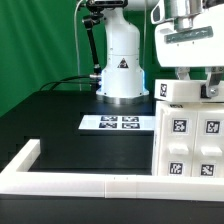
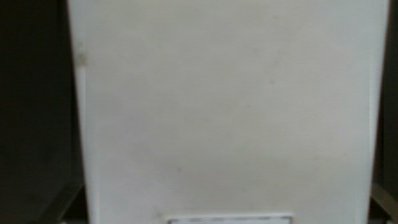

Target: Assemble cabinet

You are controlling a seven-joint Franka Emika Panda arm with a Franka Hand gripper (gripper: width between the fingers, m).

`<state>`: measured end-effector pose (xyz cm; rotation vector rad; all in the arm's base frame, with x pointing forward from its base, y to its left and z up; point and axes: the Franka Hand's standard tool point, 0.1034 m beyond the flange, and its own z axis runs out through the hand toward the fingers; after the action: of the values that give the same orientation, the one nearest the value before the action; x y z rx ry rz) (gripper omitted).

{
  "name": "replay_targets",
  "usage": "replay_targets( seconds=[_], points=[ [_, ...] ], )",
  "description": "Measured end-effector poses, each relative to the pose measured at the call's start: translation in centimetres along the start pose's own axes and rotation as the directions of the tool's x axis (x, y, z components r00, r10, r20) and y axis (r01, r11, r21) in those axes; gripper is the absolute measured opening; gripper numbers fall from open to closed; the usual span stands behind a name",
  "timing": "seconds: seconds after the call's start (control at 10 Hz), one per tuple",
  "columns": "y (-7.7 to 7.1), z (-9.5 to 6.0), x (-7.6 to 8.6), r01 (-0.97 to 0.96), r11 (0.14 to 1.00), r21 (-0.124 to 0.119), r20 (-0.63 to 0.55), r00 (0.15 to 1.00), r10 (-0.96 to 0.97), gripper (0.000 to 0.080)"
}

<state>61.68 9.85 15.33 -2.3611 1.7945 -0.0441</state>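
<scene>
The cabinet (image 1: 190,135) is a tall white blocky box at the exterior view's right, upright on the black table, with four black-and-white tags on its front. My gripper (image 1: 190,82) is directly above it, fingers down at its top piece. In the wrist view a plain white face of the cabinet (image 2: 222,100) fills the picture, with a tag's edge showing low down. One dark finger (image 2: 68,205) shows at the face's edge, with the other at the opposite edge. The jaws stand wide apart, astride the white face. Contact with it shows.
The marker board (image 1: 118,123) lies flat on the table in the middle. A long low white border rail (image 1: 70,182) runs along the front and turns up the left side. The arm's white base (image 1: 122,75) stands at the back before a green curtain.
</scene>
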Motion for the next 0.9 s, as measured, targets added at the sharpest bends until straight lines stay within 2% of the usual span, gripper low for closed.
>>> replay_targets(
  seconds=[0.3,0.8,0.9],
  points=[
    [0.23,0.12,0.3,-0.278,0.961,-0.001,0.031,0.96,0.278,0.0546],
    [0.14,0.07,0.15,-0.484,0.875,-0.013,0.058,0.873,0.483,0.0546],
    [0.15,0.09,0.1,-0.482,0.876,-0.014,0.058,0.874,0.482,0.0593]
  ],
)
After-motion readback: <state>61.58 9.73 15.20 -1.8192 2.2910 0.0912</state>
